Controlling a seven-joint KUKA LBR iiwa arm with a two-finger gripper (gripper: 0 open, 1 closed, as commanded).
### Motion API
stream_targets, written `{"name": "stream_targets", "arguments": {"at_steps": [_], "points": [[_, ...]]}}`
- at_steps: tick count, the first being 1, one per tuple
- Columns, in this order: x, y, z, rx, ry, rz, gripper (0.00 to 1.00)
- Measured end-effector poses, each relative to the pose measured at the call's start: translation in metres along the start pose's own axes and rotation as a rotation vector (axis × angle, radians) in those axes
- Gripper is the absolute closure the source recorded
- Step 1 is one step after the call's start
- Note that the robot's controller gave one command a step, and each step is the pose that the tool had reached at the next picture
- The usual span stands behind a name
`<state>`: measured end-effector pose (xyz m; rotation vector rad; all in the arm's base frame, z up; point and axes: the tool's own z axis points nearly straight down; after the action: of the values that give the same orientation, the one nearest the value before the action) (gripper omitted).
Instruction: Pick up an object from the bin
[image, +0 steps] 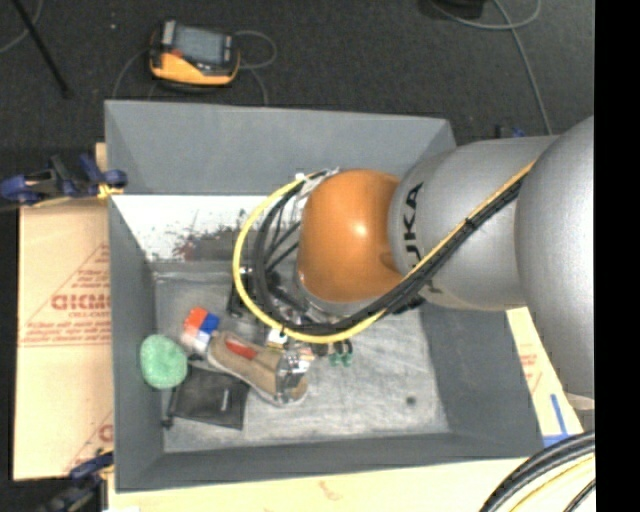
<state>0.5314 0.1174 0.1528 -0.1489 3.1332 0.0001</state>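
**Entry: bin and contents, pick in hand.**

- Container: grey metal bin (300, 140) with sloping walls and a scuffed floor.
- Robot: silver arm (500, 230) entering from the right. It ends in an orange domed wrist cover (345, 235) looped by a yellow cable (240, 275).
- Gripper (290, 348): low in the bin under the cover, left of centre. From where I stand I cannot tell whether it is spread or pressed together, nor whether it pinches anything.
- Item 1: tan and clear bottle-shaped thing with a red mark (250, 362), lying on its side at the near left of the floor. One end is just under the gripper, and it is the nearest thing to it.
- Item 2: small blue, red and white block (200, 324), just beside item 1 on its far left.
- Item 3: green round foam ball (162, 361), against the left wall.
- Item 4: black flat rectangular pouch (208, 401), nearest the front and touching or nearly touching item 1.
- Item 5: small dark green piece (343, 353), alone to the right of the gripper.

**Step, as judged:** the gripper is down among the left cluster, at or close to the grasp. Nothing can be said to be lifted.

**Next move calls for:** a firm closure on one thing only, most likely item 1, then a straight rise. The rise should not drag the pouch or the block, which lie close by.
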Motion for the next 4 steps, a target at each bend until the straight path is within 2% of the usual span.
{"name": "stream_targets", "arguments": {"at_steps": [1,3,4], "points": [[-0.018,-0.006,0.077,-0.004,0.008,0.092,1.0],[-0.018,-0.007,0.077,-0.005,0.006,0.069,1.0],[-0.017,-0.011,0.038,0.0,0.012,0.074,1.0]]}}
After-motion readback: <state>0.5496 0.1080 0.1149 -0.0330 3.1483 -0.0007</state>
